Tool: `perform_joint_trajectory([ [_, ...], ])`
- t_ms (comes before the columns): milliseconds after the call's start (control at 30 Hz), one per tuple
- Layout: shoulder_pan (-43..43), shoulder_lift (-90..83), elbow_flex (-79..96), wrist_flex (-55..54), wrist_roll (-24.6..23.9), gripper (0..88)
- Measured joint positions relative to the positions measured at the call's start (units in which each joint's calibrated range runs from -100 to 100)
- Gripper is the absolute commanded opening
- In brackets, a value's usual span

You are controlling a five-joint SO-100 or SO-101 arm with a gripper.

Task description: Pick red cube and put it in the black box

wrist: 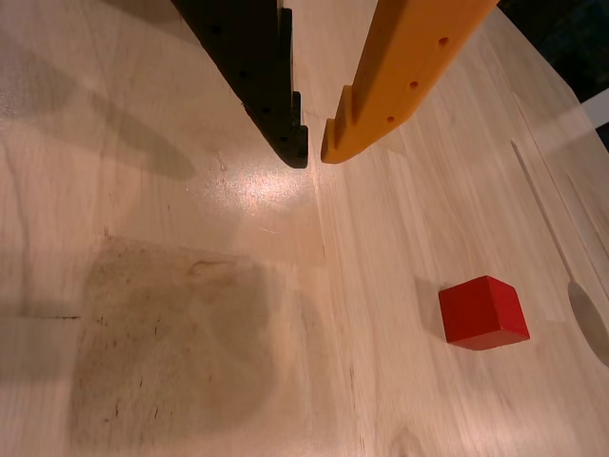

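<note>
The table (171, 190) takes up almost the whole wrist view: pale, smooth wood laid in long boards, with fine seams running up and down the picture and a glossy patch of reflected light near the middle. A large dull, greyish-brown stain (176, 333) with soft edges and small dark specks spreads over the lower left of the surface. Toward the upper right the wood ends in a slanting edge, with darkness beyond it; a thin groove runs along the boards on that side, and a rounded dark shape cuts in at the right border, too cropped to identify.

From the top edge the gripper (315, 150) reaches down into the picture. Its left finger is black plastic with a stepped, toothed inner edge; its right finger is orange plastic, flat-sided, with a few small round holes. The two tips stand nearly together with only a narrow slit of table showing between them, and nothing sits in that slit, so the claw is closed and empty.

The red cube (482, 311) is small, sharp-cornered and matte, resting flat on bare wood in the lower right. It lies well apart from the fingertips, below and to their right, with open table all around it.
</note>
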Motion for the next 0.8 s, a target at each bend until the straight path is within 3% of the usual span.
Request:
perform_joint_trajectory([
  [800, -0.1, 0.5, -0.5, 0.0, -0.2, 0.8],
])
